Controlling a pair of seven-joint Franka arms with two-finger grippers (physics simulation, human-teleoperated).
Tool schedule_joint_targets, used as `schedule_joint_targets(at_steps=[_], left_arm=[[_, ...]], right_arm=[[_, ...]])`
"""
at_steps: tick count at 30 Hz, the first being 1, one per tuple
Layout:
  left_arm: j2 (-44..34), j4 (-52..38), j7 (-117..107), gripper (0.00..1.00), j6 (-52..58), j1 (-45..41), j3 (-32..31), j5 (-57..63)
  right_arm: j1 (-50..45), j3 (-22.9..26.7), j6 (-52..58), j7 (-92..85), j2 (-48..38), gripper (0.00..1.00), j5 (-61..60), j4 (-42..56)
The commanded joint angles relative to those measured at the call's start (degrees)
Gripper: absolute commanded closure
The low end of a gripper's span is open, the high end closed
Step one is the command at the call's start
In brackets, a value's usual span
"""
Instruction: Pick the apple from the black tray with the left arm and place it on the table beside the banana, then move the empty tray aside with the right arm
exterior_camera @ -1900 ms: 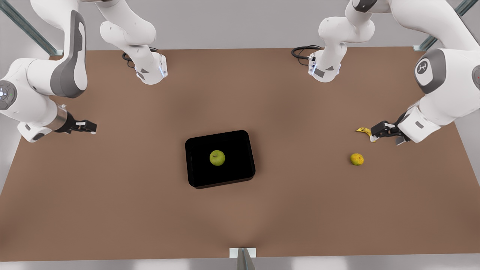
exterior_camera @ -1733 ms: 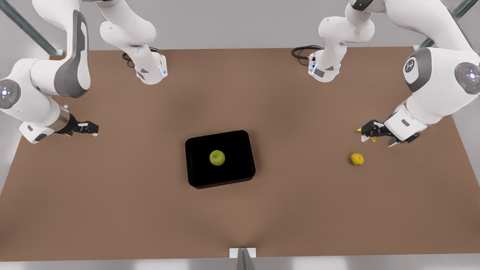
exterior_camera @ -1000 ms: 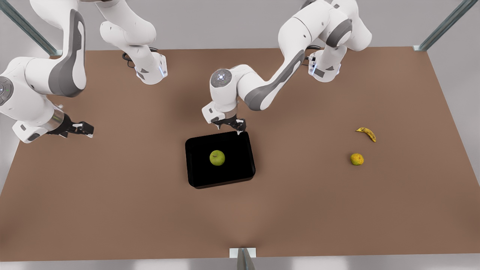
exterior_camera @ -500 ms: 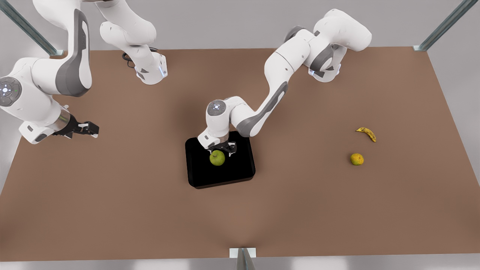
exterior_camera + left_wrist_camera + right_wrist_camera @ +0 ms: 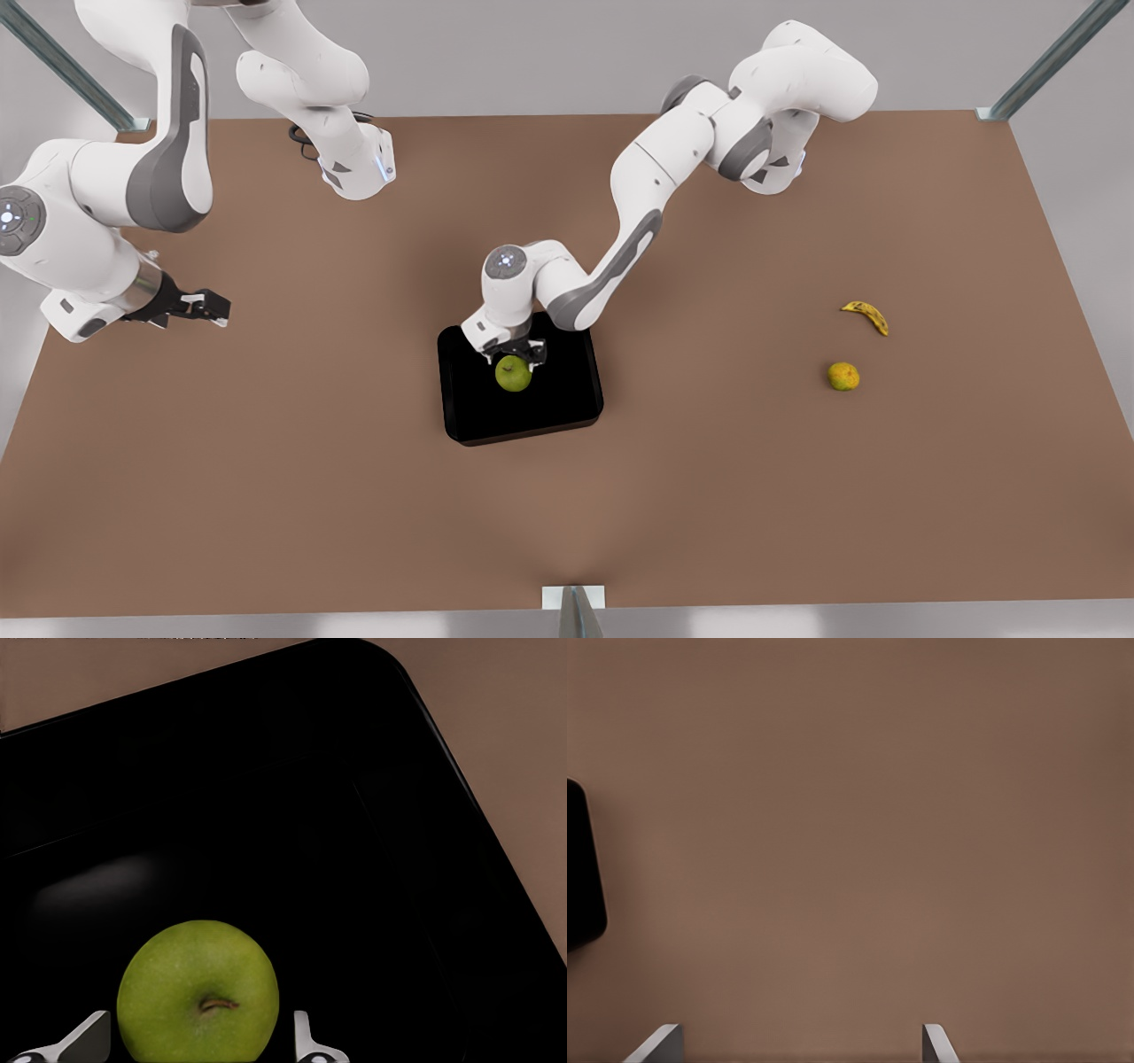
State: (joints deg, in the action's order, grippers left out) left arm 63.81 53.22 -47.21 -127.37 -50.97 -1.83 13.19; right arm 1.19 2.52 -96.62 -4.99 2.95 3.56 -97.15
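The black tray [image 5: 521,377] sits mid-table with just the green apple [image 5: 513,374] in it, stem up, roughly in the middle of the tray floor and clear of the walls. From the left wrist view you can see the apple [image 5: 198,990] on the dark tray [image 5: 425,815] with nothing else in there.

Off toward the front view's right, well apart from the tray, the banana [image 5: 866,315] lies on the table [image 5: 266,496] with an orange [image 5: 843,377] near it. Nothing lies between the tray and those two.

The left gripper [image 5: 516,351] is right over the apple, fingers spread to either side of it; in the wrist view the fingertips [image 5: 306,1041] flank the fruit with small gaps, so it's open and not squeezing anything.

The right gripper [image 5: 205,307] waits at the front view's left, well apart from the tray, fingers [image 5: 935,1043] spread wide over bare table, holding nothing.
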Motion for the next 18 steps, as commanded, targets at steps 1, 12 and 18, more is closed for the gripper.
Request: schedule_joint_targets(at_steps=[1, 12, 18], left_arm=[[0.0, -0.04, -0.61, 0.0, -0.95, 0.0, 0.33, 1.05], [1.85, -0.04, -0.34, 0.0, -2.53, -0.62, 0.95, 1.14], [2.46, -0.04, -0.43, 0.0, -3.67, -0.71, 1.39, 1.14]], right_arm=[[-0.4, 0.03, 0.02, -0.02, -0.05, 0.0, -0.04, 0.03], [-0.4, -0.06, 0.02, -0.02, -0.05, 0.0, 0.05, 0.03], [-0.4, -0.06, 0.02, -0.02, 0.04, 0.0, 0.05, 0.03]])
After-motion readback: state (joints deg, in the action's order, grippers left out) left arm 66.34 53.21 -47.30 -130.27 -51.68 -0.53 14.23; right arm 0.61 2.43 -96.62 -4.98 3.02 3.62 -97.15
